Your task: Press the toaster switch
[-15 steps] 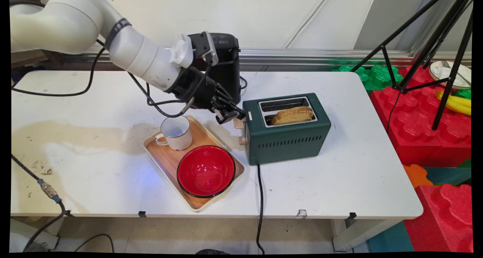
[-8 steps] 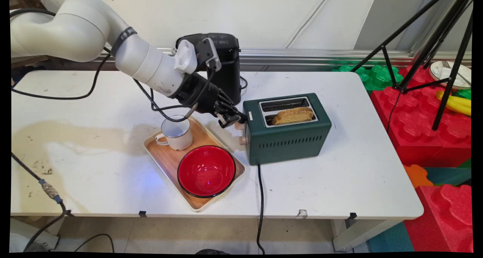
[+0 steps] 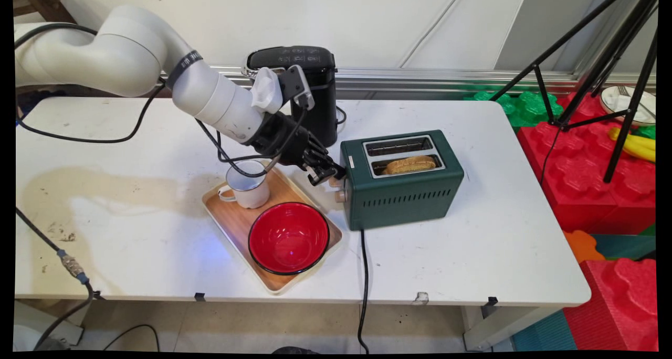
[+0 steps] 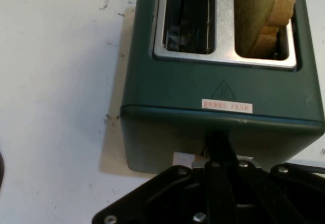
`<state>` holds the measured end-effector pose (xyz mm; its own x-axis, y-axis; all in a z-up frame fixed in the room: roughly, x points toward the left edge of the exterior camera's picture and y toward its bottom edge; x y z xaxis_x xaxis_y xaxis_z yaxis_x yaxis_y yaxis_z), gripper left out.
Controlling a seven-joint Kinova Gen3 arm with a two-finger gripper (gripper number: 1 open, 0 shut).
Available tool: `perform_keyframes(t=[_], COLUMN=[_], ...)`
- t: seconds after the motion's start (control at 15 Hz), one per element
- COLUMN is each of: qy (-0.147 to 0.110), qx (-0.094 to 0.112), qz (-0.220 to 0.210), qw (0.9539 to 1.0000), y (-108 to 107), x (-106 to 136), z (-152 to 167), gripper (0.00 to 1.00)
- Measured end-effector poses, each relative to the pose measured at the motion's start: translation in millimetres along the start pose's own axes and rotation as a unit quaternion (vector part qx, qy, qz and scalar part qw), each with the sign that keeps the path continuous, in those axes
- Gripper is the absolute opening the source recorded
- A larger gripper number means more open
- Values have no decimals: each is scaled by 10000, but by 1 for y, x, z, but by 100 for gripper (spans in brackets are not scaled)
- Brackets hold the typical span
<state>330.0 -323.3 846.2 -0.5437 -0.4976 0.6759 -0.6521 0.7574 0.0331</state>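
The gripper (image 3: 326, 176) sits at the left end of the green toaster (image 3: 415, 191), pressed onto the pale lever (image 3: 334, 181) above the round knob (image 3: 341, 195). In the hand view the fingers (image 4: 219, 148) read as one narrow black bar against the toaster's end face – they look drawn together on the lever rather than spread. A slice of toast (image 3: 410, 164) sits low in the near slot, its top just above the rim, which fits a lever held down; the far slot is empty.

Just left of the toaster a wooden tray (image 3: 231, 225) lies at an angle, carrying a white enamel mug (image 3: 247, 187) at its far end and a red bowl (image 3: 288, 237) at its near end, the two just beside each other. A black coffee machine (image 3: 304, 94) stands behind the arm, near the wall.

The white table (image 3: 472, 254) is scuffed, with a brownish stain across its left part – the toaster's cord (image 3: 363, 285) drops over the near edge. To the right, red and green foam blocks (image 3: 583, 165) and a black tripod (image 3: 593, 70) crowd the floor.
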Motion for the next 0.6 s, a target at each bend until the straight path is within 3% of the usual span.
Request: perform_keyframes(t=[0.6], qy=[-121], qx=[-24], qz=[70], qw=[9999], y=[-2], x=[-10], z=[5], gripper=[0])
